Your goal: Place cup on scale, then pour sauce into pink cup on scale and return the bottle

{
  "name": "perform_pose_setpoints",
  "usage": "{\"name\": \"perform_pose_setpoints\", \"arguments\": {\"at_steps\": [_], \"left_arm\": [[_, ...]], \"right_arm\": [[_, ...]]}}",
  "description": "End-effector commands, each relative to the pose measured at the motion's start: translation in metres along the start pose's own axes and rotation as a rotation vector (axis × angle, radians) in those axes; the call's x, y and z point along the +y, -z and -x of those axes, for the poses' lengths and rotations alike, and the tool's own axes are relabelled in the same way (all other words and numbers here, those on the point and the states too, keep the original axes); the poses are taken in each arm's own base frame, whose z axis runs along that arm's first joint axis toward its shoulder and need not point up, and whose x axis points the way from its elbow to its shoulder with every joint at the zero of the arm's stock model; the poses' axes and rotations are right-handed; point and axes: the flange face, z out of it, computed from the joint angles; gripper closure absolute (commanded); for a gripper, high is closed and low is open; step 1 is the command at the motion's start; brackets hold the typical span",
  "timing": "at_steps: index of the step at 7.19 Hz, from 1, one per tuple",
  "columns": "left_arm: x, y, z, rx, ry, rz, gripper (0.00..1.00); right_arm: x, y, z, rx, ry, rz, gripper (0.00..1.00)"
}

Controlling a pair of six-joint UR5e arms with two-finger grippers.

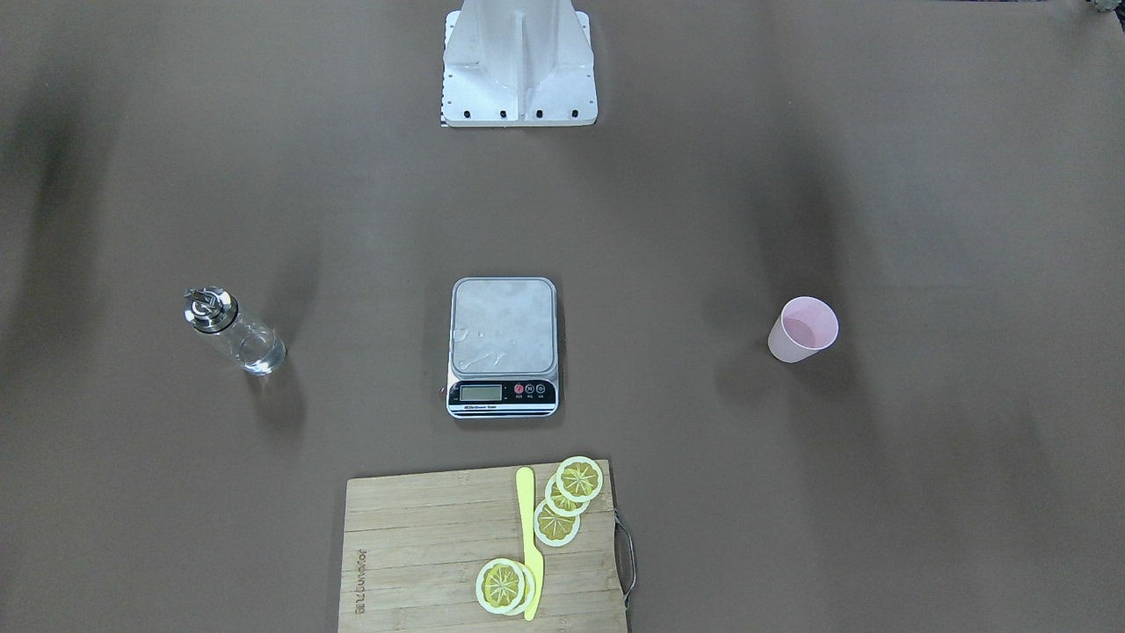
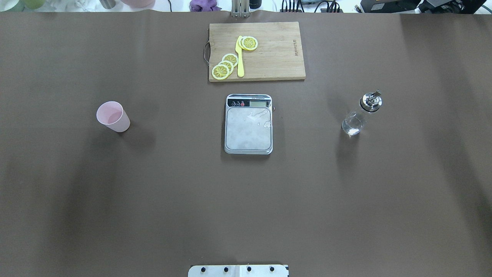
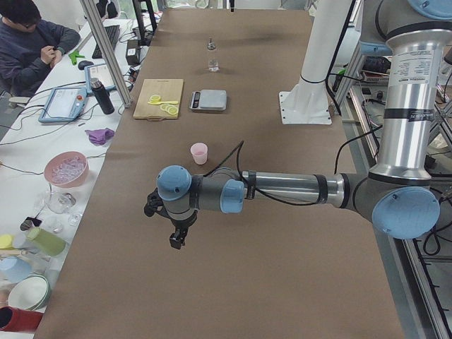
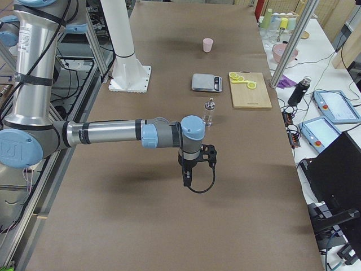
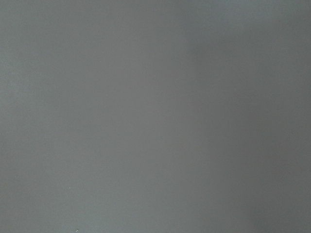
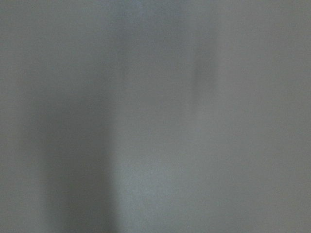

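The pale pink cup (image 2: pixel 113 116) stands alone on the table's left side, but on the right in the front view (image 1: pixel 802 330). The scale (image 2: pixel 248 124) sits mid-table, with drops of liquid on its steel platform and nothing standing on it. The glass bottle (image 2: pixel 362 113) with its metal spout stands to the right, with clear sauce (image 2: pixel 353 126) low in it. My left gripper (image 3: pixel 176 239) shows only in the left side view, well short of the cup (image 3: pixel 199 152). My right gripper (image 4: pixel 186 179) shows in the right side view, short of the bottle (image 4: pixel 209 112). I cannot tell if either is open.
A wooden cutting board (image 2: pixel 256 51) with lemon slices (image 2: pixel 225 66) and a yellow knife (image 2: pixel 240 57) lies beyond the scale. The robot's white base (image 1: pixel 518 63) stands behind the scale. Both wrist views show only bare table surface. An operator (image 3: pixel 32 42) sits at a side bench.
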Motion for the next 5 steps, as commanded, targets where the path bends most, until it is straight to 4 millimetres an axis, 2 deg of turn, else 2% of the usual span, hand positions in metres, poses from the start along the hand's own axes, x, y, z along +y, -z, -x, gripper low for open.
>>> {"name": "perform_pose_setpoints", "arguments": {"at_steps": [1, 5], "left_arm": [[0.0, 0.0, 0.0, 0.0, -0.001, -0.001, 0.01], [0.0, -0.001, 0.0, 0.001, -0.004, -0.003, 0.01]], "right_arm": [[0.0, -0.002, 0.001, 0.012, 0.009, 0.003, 0.0], [-0.002, 0.007, 0.01, 0.0, 0.026, -0.017, 0.0]]}}
